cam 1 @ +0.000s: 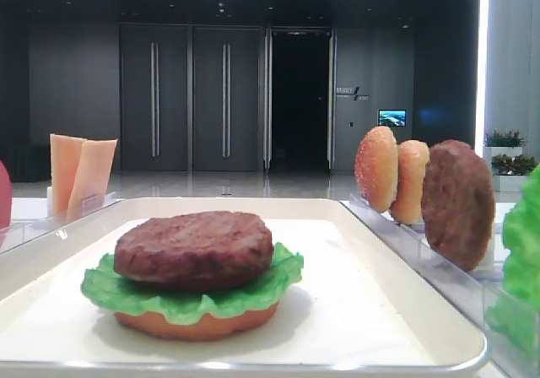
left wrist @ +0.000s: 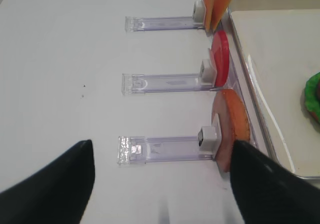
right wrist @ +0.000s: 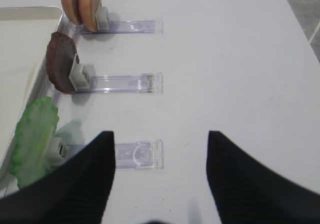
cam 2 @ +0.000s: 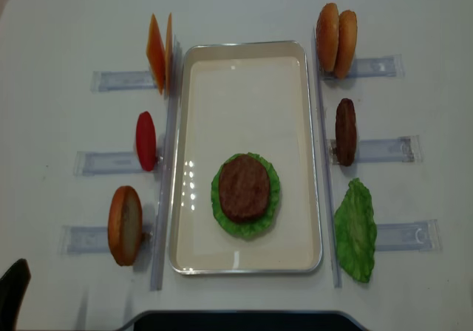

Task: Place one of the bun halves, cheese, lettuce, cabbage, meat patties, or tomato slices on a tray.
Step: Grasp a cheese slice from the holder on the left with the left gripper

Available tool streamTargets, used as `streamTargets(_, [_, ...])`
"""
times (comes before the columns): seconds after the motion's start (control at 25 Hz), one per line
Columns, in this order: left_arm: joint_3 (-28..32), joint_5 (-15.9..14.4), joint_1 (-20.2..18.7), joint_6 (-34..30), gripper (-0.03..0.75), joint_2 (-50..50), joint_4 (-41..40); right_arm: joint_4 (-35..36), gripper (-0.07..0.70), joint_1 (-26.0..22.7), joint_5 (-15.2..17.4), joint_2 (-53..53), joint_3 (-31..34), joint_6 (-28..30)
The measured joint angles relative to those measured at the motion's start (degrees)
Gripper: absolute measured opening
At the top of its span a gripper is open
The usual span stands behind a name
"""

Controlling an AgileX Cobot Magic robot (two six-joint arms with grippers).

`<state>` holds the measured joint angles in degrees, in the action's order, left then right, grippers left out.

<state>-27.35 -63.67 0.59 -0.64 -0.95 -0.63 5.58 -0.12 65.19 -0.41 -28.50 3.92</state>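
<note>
Low front view: tray (cam 1: pixel 337 209) holds a stack, bun half (cam 1: pixel 198 321) at bottom, lettuce (cam 1: pixel 190 292) on it, meat patty (cam 1: pixel 194 247) on top. Cheese (cam 1: pixel 80 171) slices stand upright at left; two more bun halves (cam 1: pixel 390 171) and a spare patty (cam 1: pixel 457 202) stand on edge at right, likely so a tool can pinch them from above.

Right wrist view: right tool (right wrist: pixel 159 176) hovers over bare bench (right wrist: pixel 240 59), fingers partly open, gripping nothing. Clear holder racks (right wrist: pixel 125 83) prop each item by the tray edge; loose lettuce leaf (right wrist: pixel 34 139) is nearest.

Left wrist view: left tool (left wrist: pixel 162 184) spread wide and empty, above the rack with a bun half (left wrist: pixel 234 126); tomato slice (left wrist: pixel 220 59) and cheese sit further up.

Top view: stack sits in the tray's near half, far half bare. Cheese looks like a plausible next layer, on the left arm's side.
</note>
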Motion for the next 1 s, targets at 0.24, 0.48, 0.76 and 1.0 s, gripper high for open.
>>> streamTargets(0.24, [0.0,0.0,0.0,0.0,0.629,0.0,0.0,0.0,0.417,0.0,0.0,0.0,0.0,0.0])
streamTargets(0.48, [0.0,0.0,0.0,0.0,0.629,0.0,0.0,0.0,0.417,0.0,0.0,0.0,0.0,0.0])
streamTargets(0.76, [0.0,0.0,0.0,0.0,0.629,0.0,0.0,0.0,0.417,0.0,0.0,0.0,0.0,0.0])
streamTargets(1.0, [0.0,-0.1,0.0,0.0,0.624,3.8,0.0,0.0,0.417,0.0,0.0,0.0,0.0,0.0])
